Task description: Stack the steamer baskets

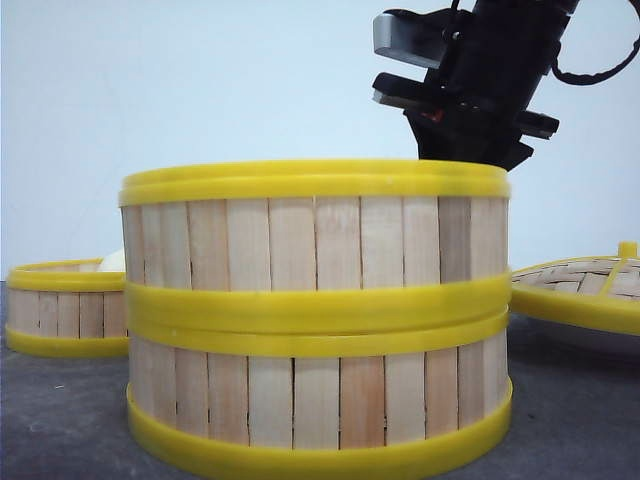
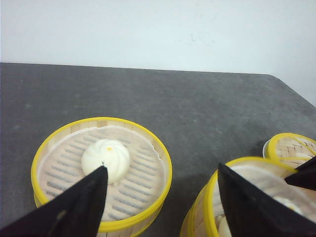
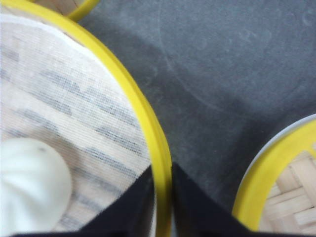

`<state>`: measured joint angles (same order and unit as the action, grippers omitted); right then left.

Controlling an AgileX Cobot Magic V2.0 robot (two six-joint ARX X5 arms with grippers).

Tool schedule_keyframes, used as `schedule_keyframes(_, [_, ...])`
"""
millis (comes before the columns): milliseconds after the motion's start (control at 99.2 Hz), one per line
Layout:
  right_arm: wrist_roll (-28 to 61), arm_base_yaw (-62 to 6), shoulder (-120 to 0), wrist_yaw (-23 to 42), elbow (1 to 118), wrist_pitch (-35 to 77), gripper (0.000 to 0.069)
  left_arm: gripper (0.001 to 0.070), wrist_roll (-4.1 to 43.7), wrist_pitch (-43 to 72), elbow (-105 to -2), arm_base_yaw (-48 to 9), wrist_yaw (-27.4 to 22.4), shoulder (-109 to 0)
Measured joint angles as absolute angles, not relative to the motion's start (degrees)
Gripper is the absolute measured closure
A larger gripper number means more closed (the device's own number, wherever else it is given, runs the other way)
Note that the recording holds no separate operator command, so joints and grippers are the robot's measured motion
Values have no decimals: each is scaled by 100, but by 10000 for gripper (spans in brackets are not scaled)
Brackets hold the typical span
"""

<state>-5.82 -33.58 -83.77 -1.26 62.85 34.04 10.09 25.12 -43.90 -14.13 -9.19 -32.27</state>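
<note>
Two steamer baskets stand stacked in the middle of the front view, the upper basket (image 1: 316,245) on the lower basket (image 1: 316,400). My right gripper (image 3: 162,170) is shut on the upper basket's yellow rim (image 3: 133,98), one finger inside and one outside; a white bun (image 3: 29,182) lies in it. The right arm (image 1: 480,90) comes down behind the stack's far right side. A third basket (image 1: 65,310) sits alone on the table at the left, holding a bun (image 2: 106,158). My left gripper (image 2: 160,167) hangs open above the gap between that single basket (image 2: 165,163) and the stack (image 2: 212,197).
A woven domed lid (image 1: 585,285) with a yellow rim rests on a white plate (image 1: 590,340) to the right of the stack, close to my right gripper's outer finger. The dark grey table (image 2: 197,108) ends at a white wall behind.
</note>
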Motion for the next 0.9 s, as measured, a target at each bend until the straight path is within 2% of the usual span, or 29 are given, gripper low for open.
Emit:
schedule_keyframes(111, [-602,-3356,-8377,36,6285,3391,491,282,1009,2510,-4390,-1413,-919,-3227])
schedule_keyframes(383, [-609,-3315,-8189,261,6285,3391,451,282,937,2519,-4390,-1413,-919,-3227])
schedule_keyframes(565, [-626,-3297,-7251,285,6285,3339,341,282,878,2530,-4390,-1413,-827,-3232])
schedule_keyframes(787, [-628,-3306,-5996,281,6285,3365,322,282,856,2663,-4431,-1413,-180,-3629])
schedule_keyframes(898, [-631,-3310,-5507,172,6285,3435,322,281,834,2724,-4639,-1411,-67,-4178])
